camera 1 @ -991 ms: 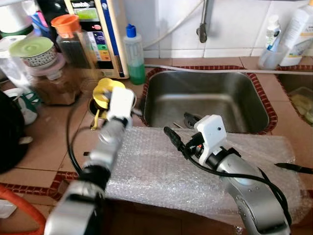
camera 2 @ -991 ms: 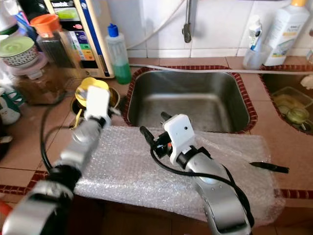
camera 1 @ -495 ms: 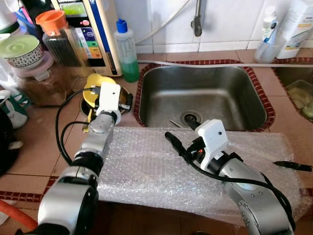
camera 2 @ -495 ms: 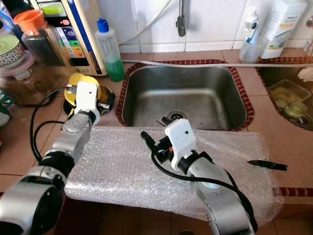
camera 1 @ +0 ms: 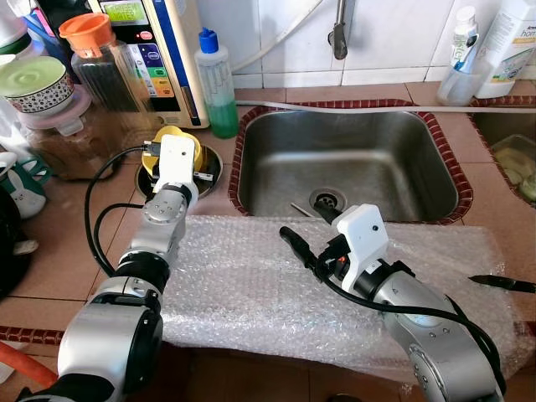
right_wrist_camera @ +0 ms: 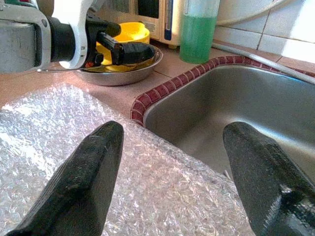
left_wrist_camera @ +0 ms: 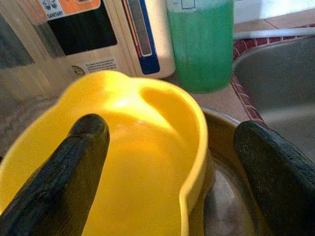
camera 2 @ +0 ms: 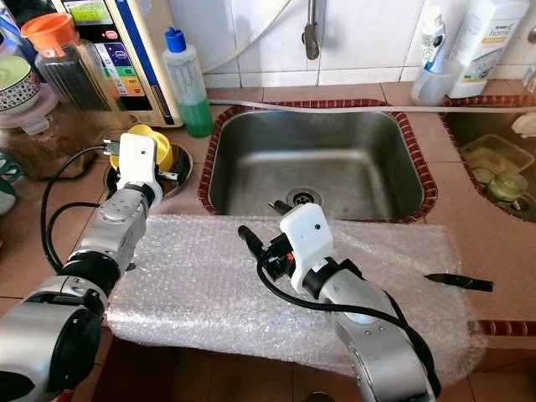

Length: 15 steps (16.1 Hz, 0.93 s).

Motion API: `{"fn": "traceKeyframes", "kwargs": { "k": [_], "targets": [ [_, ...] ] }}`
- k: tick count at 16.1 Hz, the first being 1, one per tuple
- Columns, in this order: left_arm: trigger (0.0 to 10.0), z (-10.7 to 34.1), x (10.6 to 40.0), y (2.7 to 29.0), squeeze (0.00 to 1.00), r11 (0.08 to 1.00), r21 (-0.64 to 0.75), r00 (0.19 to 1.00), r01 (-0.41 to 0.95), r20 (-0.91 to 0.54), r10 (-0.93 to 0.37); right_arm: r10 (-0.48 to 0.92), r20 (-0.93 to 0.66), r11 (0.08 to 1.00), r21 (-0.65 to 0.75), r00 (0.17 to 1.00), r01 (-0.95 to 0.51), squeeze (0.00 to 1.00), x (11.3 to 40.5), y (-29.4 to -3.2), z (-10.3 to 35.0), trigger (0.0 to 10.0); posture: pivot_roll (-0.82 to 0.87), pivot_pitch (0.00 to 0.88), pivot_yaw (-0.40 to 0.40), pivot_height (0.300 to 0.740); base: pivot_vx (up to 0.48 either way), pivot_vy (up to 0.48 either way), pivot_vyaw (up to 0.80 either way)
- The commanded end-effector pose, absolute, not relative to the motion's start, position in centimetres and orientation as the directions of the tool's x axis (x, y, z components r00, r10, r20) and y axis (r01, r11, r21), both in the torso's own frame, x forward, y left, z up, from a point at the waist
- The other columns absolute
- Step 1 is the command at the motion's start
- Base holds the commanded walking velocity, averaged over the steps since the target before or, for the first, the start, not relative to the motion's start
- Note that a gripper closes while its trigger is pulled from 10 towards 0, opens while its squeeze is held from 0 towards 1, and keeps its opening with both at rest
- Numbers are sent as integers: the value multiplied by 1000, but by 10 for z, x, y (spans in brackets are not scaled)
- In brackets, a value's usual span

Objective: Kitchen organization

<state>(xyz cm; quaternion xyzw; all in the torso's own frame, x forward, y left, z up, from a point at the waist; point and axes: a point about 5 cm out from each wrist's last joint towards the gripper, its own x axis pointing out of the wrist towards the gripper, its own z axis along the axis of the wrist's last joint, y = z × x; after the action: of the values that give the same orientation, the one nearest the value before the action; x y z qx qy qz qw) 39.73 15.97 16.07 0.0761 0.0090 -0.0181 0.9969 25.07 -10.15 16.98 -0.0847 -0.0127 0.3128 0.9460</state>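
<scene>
A yellow cup sits in a shallow metal bowl on the tiled counter, left of the sink. My left gripper is open and straddles the cup's rim: one finger is inside the cup, the other hangs over the bowl. My right gripper is open and hovers low over a sheet of bubble wrap at the counter's front, with nothing between its fingers. The right wrist view takes in the left gripper at the yellow cup.
A green soap bottle and a water purifier stand behind the bowl. Jars crowd the far left. A black object lies at the bubble wrap's right end. Bottles stand at the back right.
My left gripper has moved back and left onto the yellow cup, its fingers now around the rim. The right arm has hardly moved. The camera has shifted.
</scene>
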Motion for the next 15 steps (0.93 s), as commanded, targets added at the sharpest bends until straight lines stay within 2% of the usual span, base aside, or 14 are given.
{"fn": "traceKeyframes", "kwargs": {
  "k": [1, 2, 3, 8, 15],
  "targets": [
    [6706, 167, 400, 168, 0, 988, 157, 1000, 12, -21, -9, 613, -19, 776, -173, 790, -606, 0, 248, -98, 173, 10000, -387, 146, 124, 740, 0, 0, 0],
    [4588, 169, 400, 171, 0, 987, 161, 1000, 10, -22, -6, 614, -19, 776, -173, 789, -607, 0, 249, -98, 173, 10000, -387, 146, 124, 740, 0, 0, 0],
    [0, 170, 400, 175, 0, 987, 159, 1000, 10, -22, -6, 615, -17, 775, -174, 789, -608, 0, 249, -98, 174, 10000, -381, 144, 126, 740, 0, 0, 0],
    [0, 164, 397, 184, 0, 985, 170, 998, 25, -56, -15, 623, -18, 767, -181, 782, -616, 0, 251, -96, 173, 10000, -368, 136, 121, 740, 0, 0, 0],
    [0, 156, 394, 174, 0, 967, 204, 987, 151, -89, -136, 631, -17, 759, -193, 776, -622, 0, 255, -96, 174, 10000, -366, 127, 121, 740, 0, 0, 0]
  ]
}}
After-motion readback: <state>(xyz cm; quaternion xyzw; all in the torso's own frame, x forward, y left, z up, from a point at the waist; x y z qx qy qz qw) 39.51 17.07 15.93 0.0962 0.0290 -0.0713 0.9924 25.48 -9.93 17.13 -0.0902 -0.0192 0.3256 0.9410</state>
